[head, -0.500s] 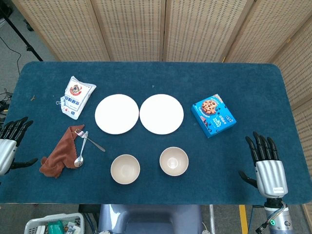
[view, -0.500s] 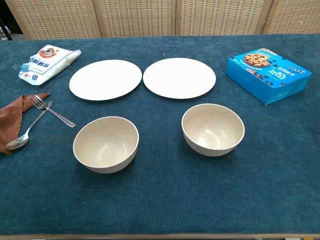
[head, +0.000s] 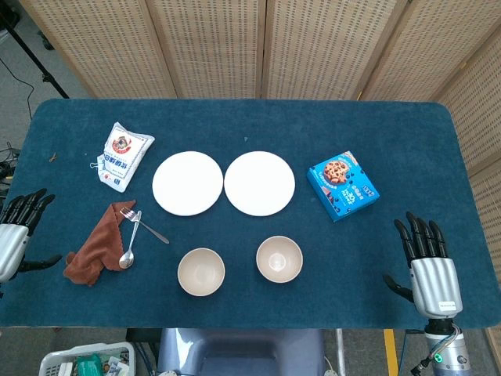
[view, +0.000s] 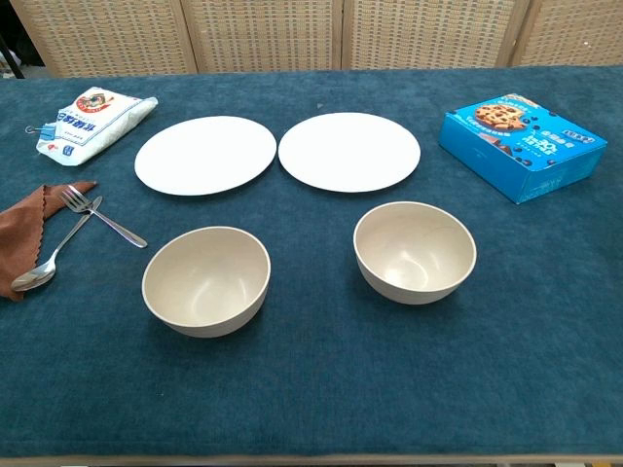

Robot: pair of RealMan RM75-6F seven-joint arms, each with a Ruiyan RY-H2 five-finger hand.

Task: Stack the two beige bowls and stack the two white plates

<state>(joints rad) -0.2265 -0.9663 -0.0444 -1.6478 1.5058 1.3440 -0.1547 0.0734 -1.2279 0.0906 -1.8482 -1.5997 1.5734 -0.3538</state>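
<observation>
Two beige bowls stand upright and apart near the table's front: the left bowl (head: 201, 271) (view: 206, 280) and the right bowl (head: 279, 258) (view: 415, 252). Behind them two white plates lie side by side, almost touching: the left plate (head: 188, 182) (view: 205, 154) and the right plate (head: 259, 182) (view: 349, 151). My left hand (head: 16, 233) hovers at the table's left edge, fingers spread, holding nothing. Far right, my right hand (head: 427, 265) is open too, fingers pointing up. Neither hand shows in the chest view.
A brown cloth (head: 94, 244) lies front left with a fork (head: 145, 225) and a spoon (head: 128, 252) beside it. A white snack bag (head: 122, 154) sits back left. A blue cookie box (head: 342, 186) lies right of the plates.
My left hand has stayed in place at the table edge. Nothing has moved.
</observation>
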